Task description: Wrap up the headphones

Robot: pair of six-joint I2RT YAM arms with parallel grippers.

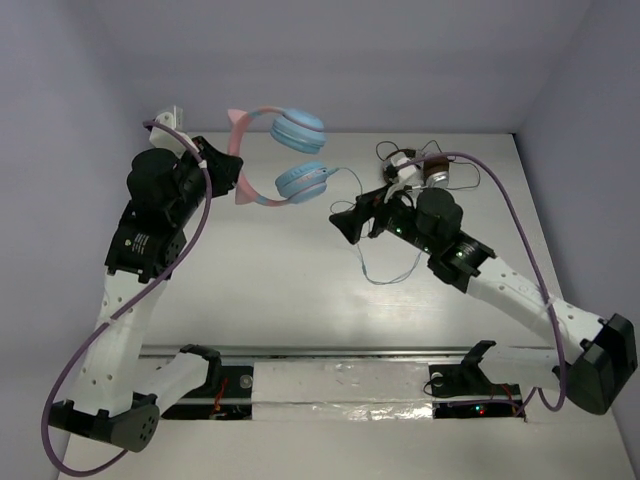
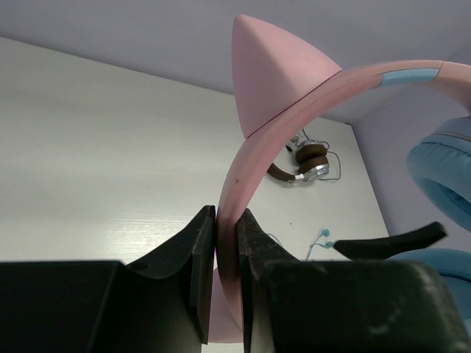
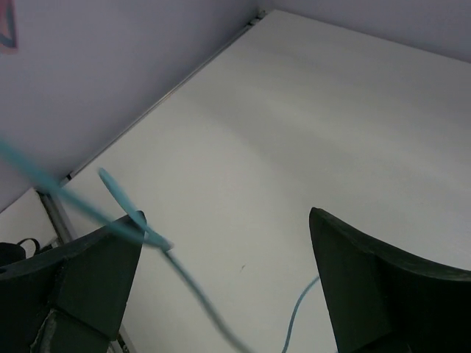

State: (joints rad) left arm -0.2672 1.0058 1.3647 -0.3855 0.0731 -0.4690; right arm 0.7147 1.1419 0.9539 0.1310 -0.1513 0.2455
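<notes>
The headphones (image 1: 300, 128) hang above the table at the back left, their two light blue ear cups stacked and the pink cat-ear headband (image 2: 280, 125) bowing out to the left. My left gripper (image 2: 226, 224) is shut on that headband, both pads pressed flat on it. The thin pale-blue cable (image 1: 385, 275) trails from the lower ear cup down to the table in a loose loop. My right gripper (image 3: 226, 217) stands wide open just right of the ear cups. A blurred stretch of cable (image 3: 118, 193) crosses its left fingertip, and nothing is clamped between the fingers.
Smaller brown-and-silver headphones (image 1: 425, 170) with a dark cable lie at the back of the table, behind the right arm. The back wall and the right wall close in the table. A white mount (image 1: 168, 118) sits at the back left corner.
</notes>
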